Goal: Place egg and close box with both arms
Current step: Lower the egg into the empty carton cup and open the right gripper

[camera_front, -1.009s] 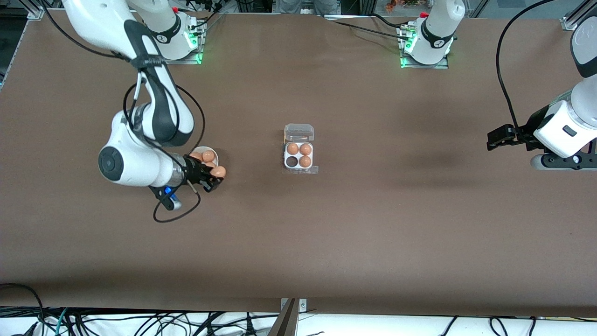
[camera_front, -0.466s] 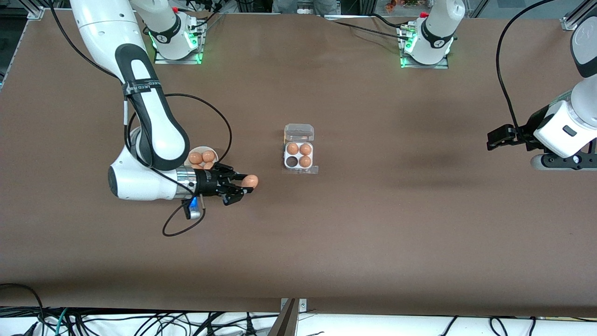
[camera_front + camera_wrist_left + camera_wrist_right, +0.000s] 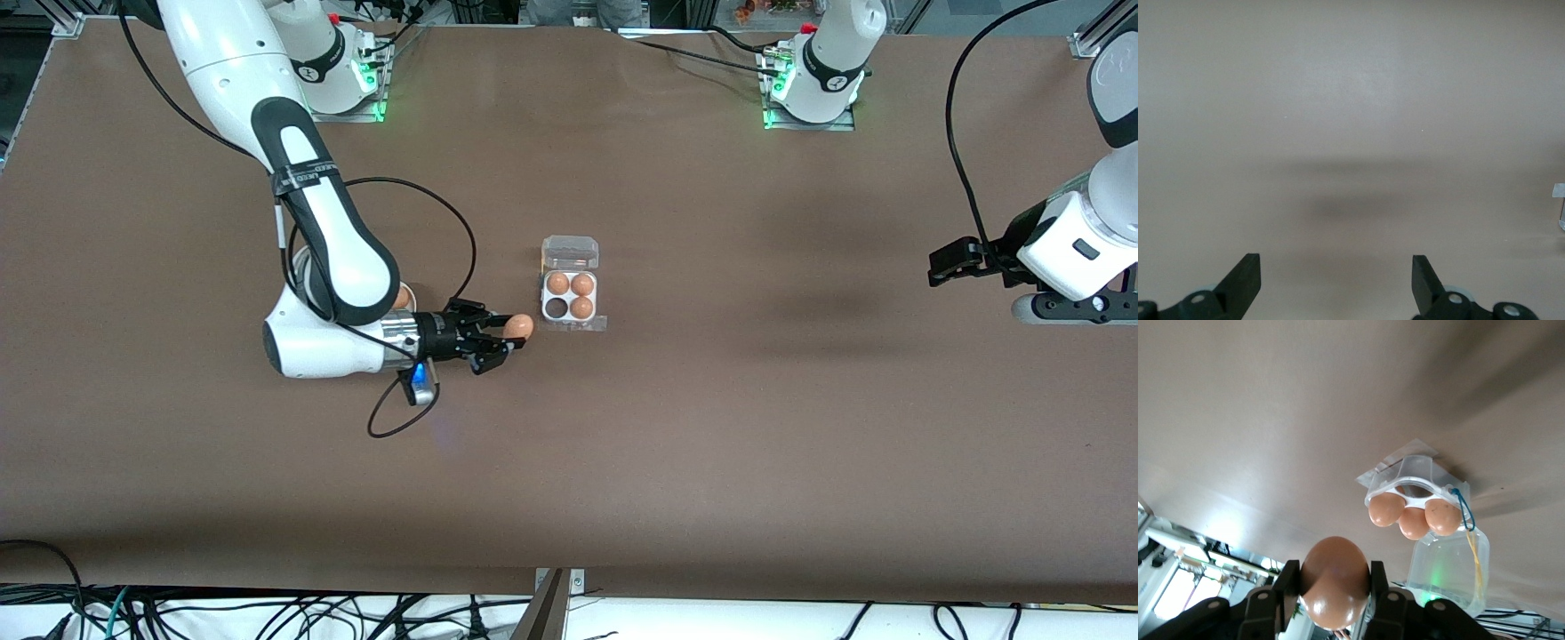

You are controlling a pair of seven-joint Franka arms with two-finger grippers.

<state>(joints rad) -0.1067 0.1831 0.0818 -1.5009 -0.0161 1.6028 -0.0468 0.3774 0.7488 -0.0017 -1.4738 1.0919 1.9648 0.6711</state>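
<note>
right gripper [image 3: 508, 339], reaching level above the table [image 3: 711, 444] from the right arm's end, its fingers [image 3: 1286, 583] clamped on the two sides of a brown egg [image 3: 518, 326]; the egg's long axis appears to run along the line of the fingers, its free end pointing onward toward the box [image 3: 570, 297]. in the right wrist view the egg [image 3: 1335, 580] fills the gap between the pads and the box [image 3: 1418, 497] lies ahead and off to the right of it, a little toward the left arm's end of the table.

the box sits near mid-table, lid [image 3: 570, 252] swung open and lying flat on the side farther from the front camera. three cups hold eggs; the one empty cup [image 3: 556, 308] is the dark one, in the row nearer the front camera and on the side facing the right gripper. judged from this, the coming move turns on a short carry toward the left arm's end until the egg hangs over that cup, then a tilt downward.

a bowl [image 3: 402, 297] holding another egg shows partly under the right arm's forearm.

left gripper [image 3: 949, 265], well apart from the box over the left arm's end of the table, waits with fingers [image 3: 1245, 277] spread wide and nothing between them. the right arm is much the nearer.
</note>
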